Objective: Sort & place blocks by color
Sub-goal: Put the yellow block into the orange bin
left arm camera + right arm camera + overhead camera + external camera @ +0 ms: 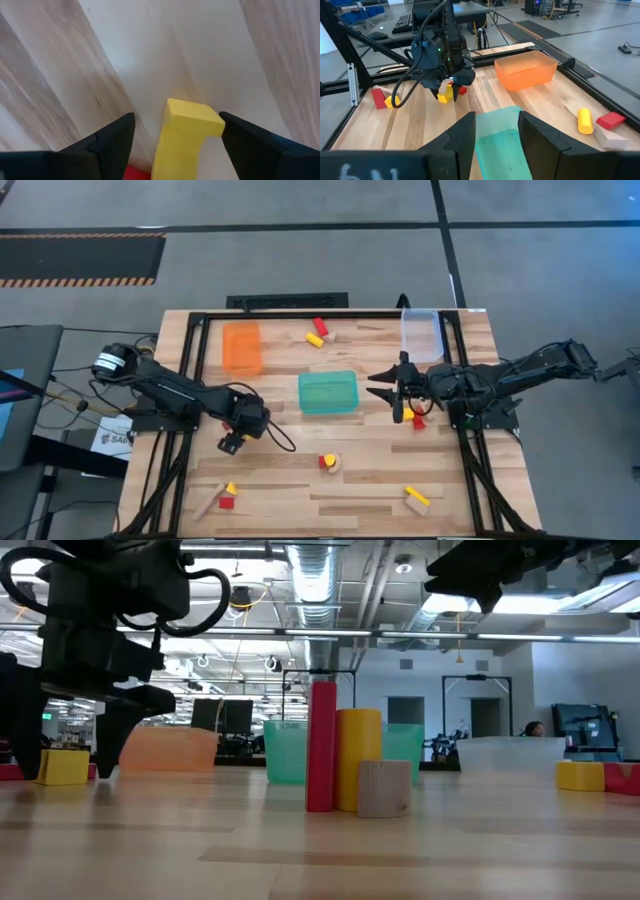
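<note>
Your surface (300, 490) carries three trays: orange tray (241, 346) at 11 o'clock, teal tray (328, 392) at centre, clear tray (421, 333) at 1 o'clock; all look unfilled.

The left end effector (232, 444) sits at 8 o'clock, fingers spread either side of a yellow block (185, 135) with something red beside it.

The right end effector (385, 385) waits at 3 o'clock, spread, holding nothing.

The blocks lie in scattered clusters; roughly a dozen, exact tally uncertain.

Risk, in my judgement: closing off-centre could tip the yellow block or drag its red neighbour along.
</note>
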Action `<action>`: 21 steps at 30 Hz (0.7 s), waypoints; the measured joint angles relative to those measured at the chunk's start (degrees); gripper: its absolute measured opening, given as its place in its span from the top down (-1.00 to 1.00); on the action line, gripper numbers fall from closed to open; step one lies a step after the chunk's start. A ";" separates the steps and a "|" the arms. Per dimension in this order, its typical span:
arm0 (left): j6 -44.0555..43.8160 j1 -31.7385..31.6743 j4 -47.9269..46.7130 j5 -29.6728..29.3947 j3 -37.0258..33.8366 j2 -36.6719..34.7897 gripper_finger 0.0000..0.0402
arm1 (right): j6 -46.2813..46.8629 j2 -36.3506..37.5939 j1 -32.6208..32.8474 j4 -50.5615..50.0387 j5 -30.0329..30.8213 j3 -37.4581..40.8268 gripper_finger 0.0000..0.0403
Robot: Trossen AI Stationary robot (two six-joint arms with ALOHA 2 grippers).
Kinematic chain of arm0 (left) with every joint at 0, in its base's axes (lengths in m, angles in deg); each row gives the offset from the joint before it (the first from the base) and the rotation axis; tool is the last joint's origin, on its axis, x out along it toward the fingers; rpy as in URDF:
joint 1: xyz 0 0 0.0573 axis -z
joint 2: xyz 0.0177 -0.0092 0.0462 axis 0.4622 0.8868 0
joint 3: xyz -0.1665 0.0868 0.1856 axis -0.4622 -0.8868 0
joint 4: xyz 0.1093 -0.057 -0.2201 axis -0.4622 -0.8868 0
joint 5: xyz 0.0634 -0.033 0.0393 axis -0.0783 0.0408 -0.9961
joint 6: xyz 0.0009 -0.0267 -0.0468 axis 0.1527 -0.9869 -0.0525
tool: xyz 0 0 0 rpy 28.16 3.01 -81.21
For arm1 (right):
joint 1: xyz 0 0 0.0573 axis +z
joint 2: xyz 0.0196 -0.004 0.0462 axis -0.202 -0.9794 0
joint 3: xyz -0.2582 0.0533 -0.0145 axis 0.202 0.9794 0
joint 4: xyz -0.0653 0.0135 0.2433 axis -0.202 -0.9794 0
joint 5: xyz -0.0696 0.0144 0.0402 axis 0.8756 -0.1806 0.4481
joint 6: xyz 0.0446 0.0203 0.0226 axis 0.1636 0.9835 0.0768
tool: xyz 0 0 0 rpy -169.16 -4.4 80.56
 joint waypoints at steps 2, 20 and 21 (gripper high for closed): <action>0.15 0.29 0.70 0.03 0.00 0.00 -0.28 | 0.09 0.00 0.07 0.00 -0.04 0.00 0.17; -1.79 -1.83 -2.07 -2.87 8.46 -2.29 0.50 | -0.39 0.02 2.99 0.01 -0.07 0.00 0.28; -2.37 -2.80 -3.52 -5.46 10.52 -3.00 0.50 | -0.48 0.02 2.99 0.21 -0.07 0.00 0.29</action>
